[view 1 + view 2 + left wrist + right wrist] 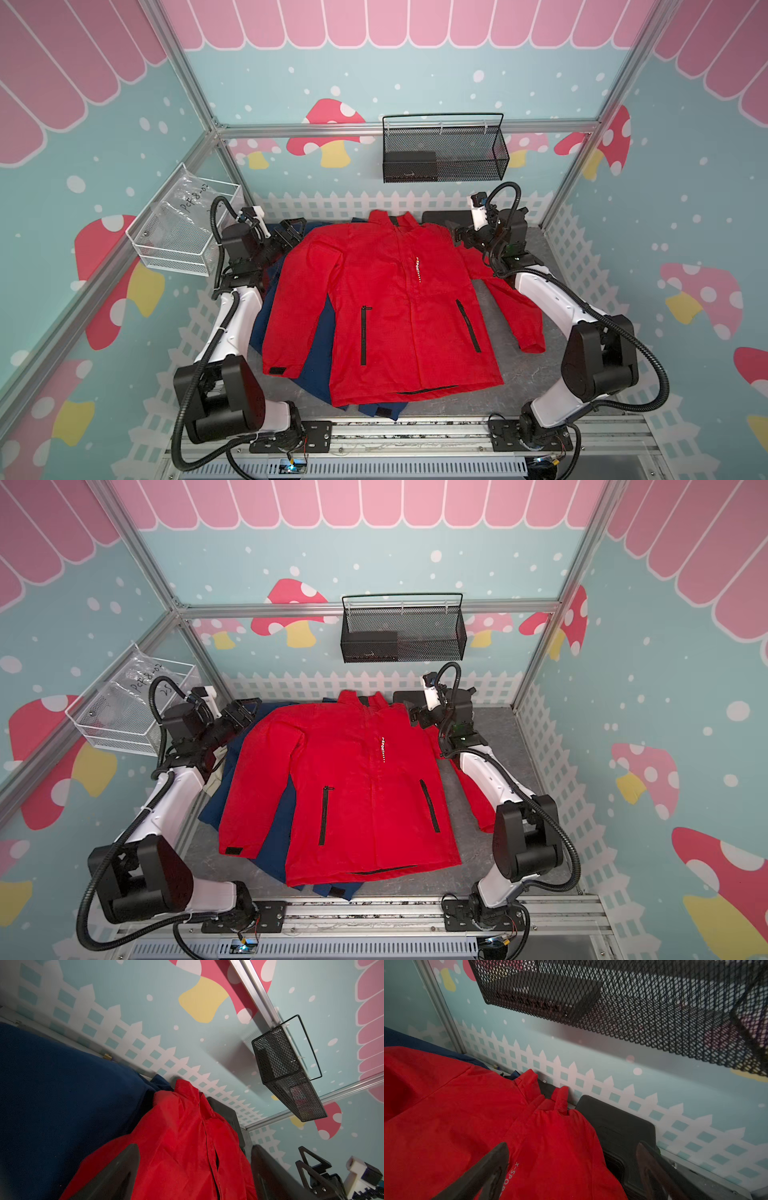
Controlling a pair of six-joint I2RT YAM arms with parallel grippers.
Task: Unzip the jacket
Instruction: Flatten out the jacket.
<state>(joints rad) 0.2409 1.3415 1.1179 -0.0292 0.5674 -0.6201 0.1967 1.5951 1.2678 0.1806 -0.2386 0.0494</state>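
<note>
Both the left gripper (293, 231) and the right gripper (461, 237) hang wide-jawed and empty beside the shoulders of the red jacket (386, 307) — flat, zipped, on the table (521, 374) — probably to take its collar (392, 220).

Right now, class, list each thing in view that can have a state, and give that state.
red jacket, lying flat, front up, front closed.
blue garment, spread flat beneath the red jacket.
left gripper, open, empty.
right gripper, open, empty.
black mesh basket, hung on the back wall, holding a dark box.
white wire basket, holding a clear bag.
</note>
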